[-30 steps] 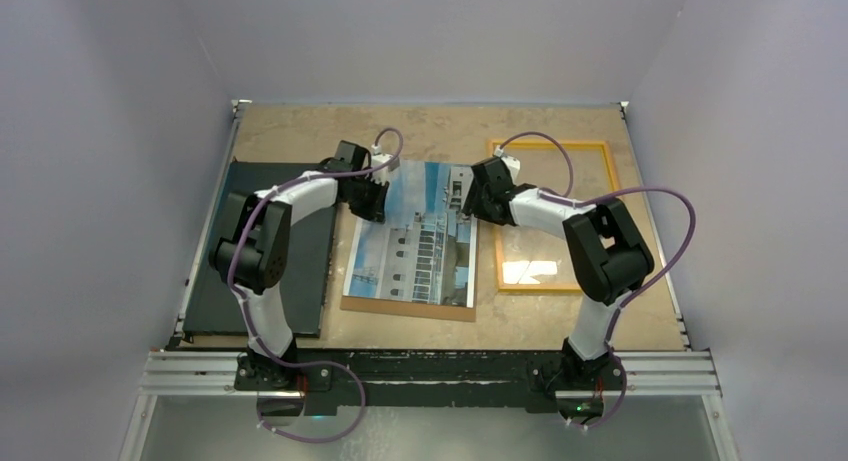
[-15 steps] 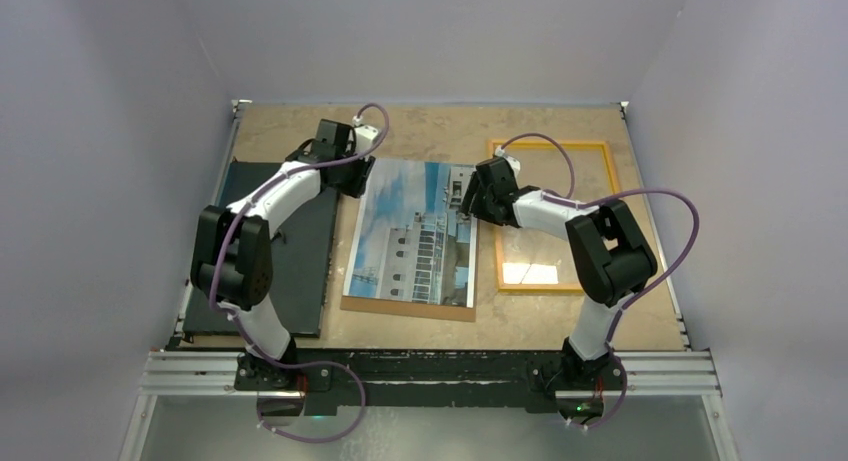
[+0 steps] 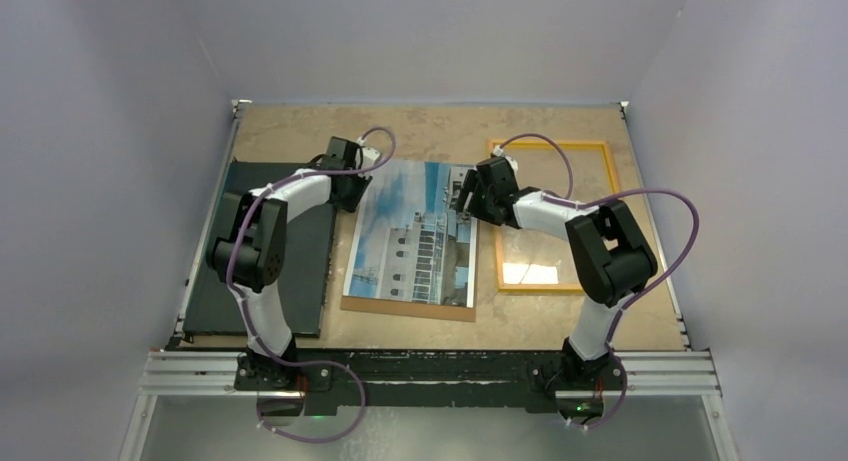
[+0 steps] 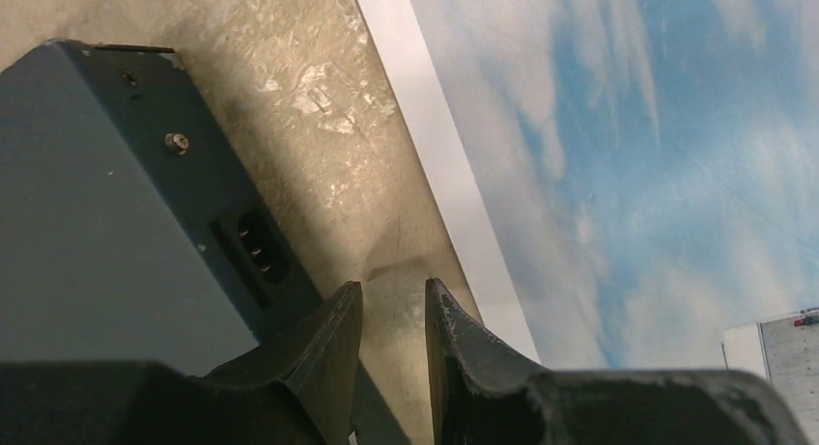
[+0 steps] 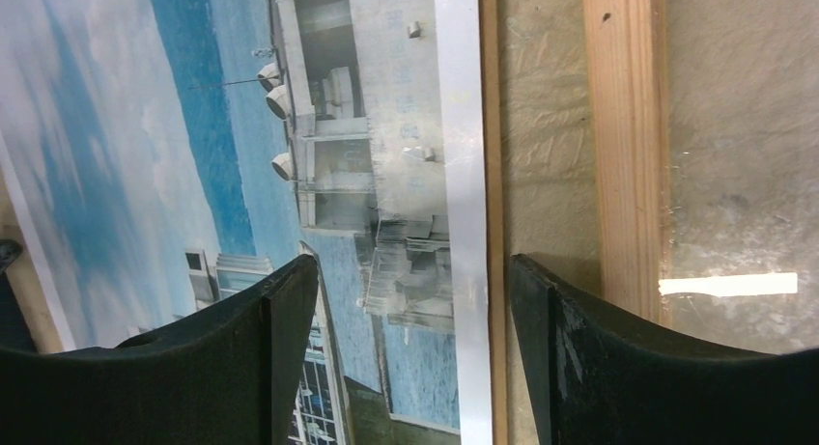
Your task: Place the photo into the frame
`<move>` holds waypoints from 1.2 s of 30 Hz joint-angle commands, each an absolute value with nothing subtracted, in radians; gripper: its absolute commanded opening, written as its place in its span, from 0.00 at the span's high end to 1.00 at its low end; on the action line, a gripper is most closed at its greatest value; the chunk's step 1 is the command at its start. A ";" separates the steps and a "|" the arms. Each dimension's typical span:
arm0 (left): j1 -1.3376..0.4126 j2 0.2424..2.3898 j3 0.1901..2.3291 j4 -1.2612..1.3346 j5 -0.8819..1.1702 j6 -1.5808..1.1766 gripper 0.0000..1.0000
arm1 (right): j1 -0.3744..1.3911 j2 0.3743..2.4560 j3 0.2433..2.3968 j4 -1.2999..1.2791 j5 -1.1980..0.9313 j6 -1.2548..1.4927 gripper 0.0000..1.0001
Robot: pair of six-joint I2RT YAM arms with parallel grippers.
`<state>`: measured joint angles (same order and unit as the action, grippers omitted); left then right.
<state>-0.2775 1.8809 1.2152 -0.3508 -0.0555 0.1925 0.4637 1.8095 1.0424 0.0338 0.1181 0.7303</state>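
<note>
We're at pickup: photo (image 3: 415, 236) lies flat on the backing board (image 3: 400, 306). Left gripper (image 4: 393, 291) barely parted, right gripper (image 5: 413, 264) wide open straddling its edge, both empty. Next we pinch that edge and carry it to the frame (image 3: 590, 143).

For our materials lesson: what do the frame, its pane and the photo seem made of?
The frame: pale wood, likely; grain and a dark knot show. Its pane: glossy glass or clear plastic; it mirrors a light. The photo: glossy paper, with a sheen.
</note>
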 commanded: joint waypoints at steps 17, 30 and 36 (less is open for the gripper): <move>-0.269 1.877 1.172 -0.324 0.163 0.088 0.78 | 0.465 1.807 0.971 0.040 -0.085 0.776 0.24; -0.278 1.852 1.116 -0.292 0.184 0.083 0.81 | 0.488 1.839 0.980 0.010 0.014 0.757 0.19; -0.310 1.767 1.053 -0.229 0.124 0.080 0.81 | 0.502 1.832 0.996 -0.035 0.102 0.765 0.08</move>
<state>-0.2607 1.8347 1.1057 -0.2470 0.0746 0.1135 0.4786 1.7977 1.0115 0.0994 0.0826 0.7418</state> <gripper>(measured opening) 0.187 0.893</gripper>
